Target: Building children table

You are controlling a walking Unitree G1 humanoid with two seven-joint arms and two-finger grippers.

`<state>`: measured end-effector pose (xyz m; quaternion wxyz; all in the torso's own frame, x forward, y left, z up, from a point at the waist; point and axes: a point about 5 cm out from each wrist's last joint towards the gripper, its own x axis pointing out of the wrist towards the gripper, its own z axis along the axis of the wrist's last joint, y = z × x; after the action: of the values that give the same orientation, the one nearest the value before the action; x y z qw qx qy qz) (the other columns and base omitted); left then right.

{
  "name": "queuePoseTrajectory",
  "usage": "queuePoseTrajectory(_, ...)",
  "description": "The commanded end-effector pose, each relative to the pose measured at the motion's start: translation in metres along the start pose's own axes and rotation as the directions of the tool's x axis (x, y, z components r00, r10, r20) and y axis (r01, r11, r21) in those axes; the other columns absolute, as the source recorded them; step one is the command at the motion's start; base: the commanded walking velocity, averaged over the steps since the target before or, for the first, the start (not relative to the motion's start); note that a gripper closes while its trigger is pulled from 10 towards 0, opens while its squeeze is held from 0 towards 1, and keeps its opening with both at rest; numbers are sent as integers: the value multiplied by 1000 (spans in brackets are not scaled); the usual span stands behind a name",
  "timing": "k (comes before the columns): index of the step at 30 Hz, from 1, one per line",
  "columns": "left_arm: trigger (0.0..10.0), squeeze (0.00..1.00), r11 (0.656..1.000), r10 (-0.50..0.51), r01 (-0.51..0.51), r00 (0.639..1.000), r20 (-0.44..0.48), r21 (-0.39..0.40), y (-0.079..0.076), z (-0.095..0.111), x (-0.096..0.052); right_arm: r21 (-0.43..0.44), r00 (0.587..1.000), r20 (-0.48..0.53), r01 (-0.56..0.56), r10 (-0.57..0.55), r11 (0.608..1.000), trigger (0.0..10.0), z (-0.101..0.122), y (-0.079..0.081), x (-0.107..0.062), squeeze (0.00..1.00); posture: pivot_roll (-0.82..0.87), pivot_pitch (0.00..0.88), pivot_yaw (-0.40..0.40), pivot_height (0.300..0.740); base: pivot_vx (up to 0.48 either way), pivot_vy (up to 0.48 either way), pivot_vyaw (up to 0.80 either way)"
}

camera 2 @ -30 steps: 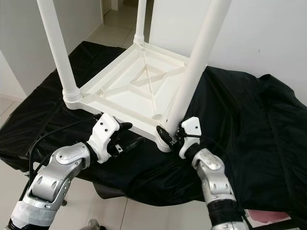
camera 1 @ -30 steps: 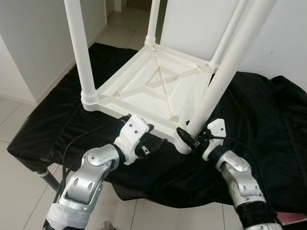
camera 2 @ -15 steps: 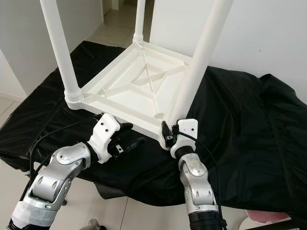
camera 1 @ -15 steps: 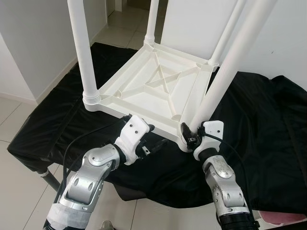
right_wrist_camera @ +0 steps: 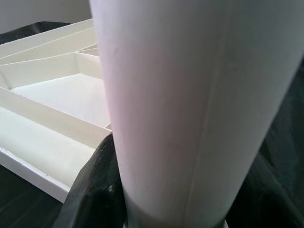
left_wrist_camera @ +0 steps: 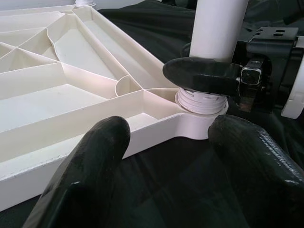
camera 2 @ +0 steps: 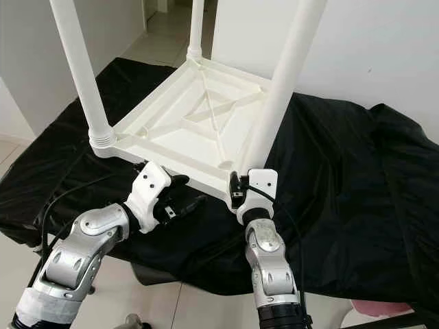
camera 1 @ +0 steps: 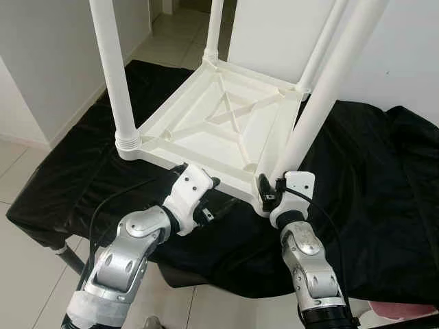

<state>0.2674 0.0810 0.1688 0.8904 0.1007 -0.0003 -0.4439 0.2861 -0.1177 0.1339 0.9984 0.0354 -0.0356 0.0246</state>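
A white plastic children's table (camera 1: 219, 127) lies upside down on a black cloth (camera 1: 370, 178) draped over a low stand, with 4 white legs rising from its corners. All landmarks here are given relative to the table. The leg at its near right corner (camera 1: 322, 96), closest to the robot, leans a little while the other 3 stand straighter, so it looks not fully seated; that is a judgement. The right gripper (camera 1: 269, 195) is closed around the base of this near leg, just above the ribbed collar where it enters the corner socket. The left gripper (camera 1: 209, 205) hovers just off the table's near edge, beside that same corner, its 2 fingers spread wide and holding nothing. The task seems nearly done: 3 legs are in, the 4th is in its socket and probably needs twisting or pressing home, and the table must later be turned upright. The left wrist view shows the ribbed collar (left_wrist_camera: 202, 102) at the socket and one right finger (left_wrist_camera: 199, 76) wrapped across the leg, detail the head views leave small. The right wrist view shows the leg's smooth surface up close, with the table's ribbed underside behind it.
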Motion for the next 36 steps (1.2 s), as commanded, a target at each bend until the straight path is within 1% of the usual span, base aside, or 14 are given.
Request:
queuePoseTrajectory(1, 10000, 0, 999, 47, -47, 999, 1, 9, 2, 1, 3, -5, 1000, -17, -7, 7, 1000, 10000, -4, 5, 0, 0, 99, 42, -107, 740, 0, 0, 0)
queuePoseTrajectory(2, 10000, 0, 999, 49, -49, 999, 1, 17, 2, 1, 4, -5, 1000, -18, -5, 5, 1000, 10000, -3, 5, 1, 4, 98, 37, -110, 740, 0, 0, 0)
queuePoseTrajectory(3, 10000, 0, 998, 57, -57, 998, 14, 13, 2, 4, 4, -3, 1000, -17, -11, 11, 1000, 10000, -3, 5, 1, 1000, 92, 44, -122, 740, 0, 0, 0)
queuePoseTrajectory(7, 10000, 0, 998, 65, -65, 997, 29, 2, 2, 7, 5, -2, 1000, -12, -13, 13, 1000, 10000, -1, 4, 1, 1000, 83, 48, -114, 740, 0, 0, 0)
queuePoseTrajectory(12, 10000, 0, 999, 49, -49, 999, 19, 1, 0, 5, 5, -5, 1000, -3, -13, 13, 1000, 10000, 0, 3, 0, 1000, 77, 48, -105, 740, 0, 0, 0)
queuePoseTrajectory(17, 10000, 0, 999, 49, -49, 999, 18, 5, 2, 6, 5, -9, 1000, 6, -24, 24, 1000, 10000, 2, 3, 0, 1000, 71, 52, -101, 740, 0, 0, 0)
queuePoseTrajectory(18, 10000, 0, 999, 49, -49, 999, 18, 5, 2, 6, 5, -9, 999, 15, -32, 32, 999, 10000, 3, 3, -1, 110, 69, 56, -100, 740, 0, 0, 0)
queuePoseTrajectory(19, 10000, 0, 999, 49, -49, 999, 18, 5, 2, 6, 5, -9, 999, 15, -32, 32, 999, 10000, 3, 3, -1, 110, 69, 56, -100, 740, 0, 0, 0)
queuePoseTrajectory(20, 10000, 0, 999, 48, -48, 999, 17, 3, 2, 6, 5, -15, 999, 25, -44, 44, 999, 10000, 5, 3, 0, 0, 67, 60, -99, 740, 0, 0, 0)
queuePoseTrajectory(22, 10000, 0, 999, 47, -47, 999, 17, -1, 1, 5, 5, -25, 998, 38, -53, 54, 998, 10000, 7, 3, 0, 0, 68, 67, -96, 740, 0, 0, 0)
queuePoseTrajectory(25, 10000, 0, 998, 56, -56, 998, 14, -7, 1, 5, 6, -8, 994, 53, -95, 95, 995, 10000, 9, 4, -1, 0, 72, 69, -96, 740, 0, 0, 0)
queuePoseTrajectory(27, 10000, 0, 996, 75, -75, 997, -2, -51, 3, 3, 6, -4, 989, 61, -132, 132, 991, 10000, 10, 5, 0, 0, 82, 65, -103, 740, 0, 0, 0)
queuePoseTrajectory(30, 10000, 0, 993, 92, -93, 996, -13, -78, 5, 1, 6, -18, 987, 66, -146, 147, 989, 10000, 10, 5, 0, 0, 85, 64, -104, 740, 0, 0, 0)
queuePoseTrajectory(36, 10000, 0, 990, 123, -124, 992, -19, -66, 6, -1, 3, 13, 987, 67, -150, 149, 989, 10000, 10, -1, 0, 0, 90, 67, -109, 740, 0, 0, 0)
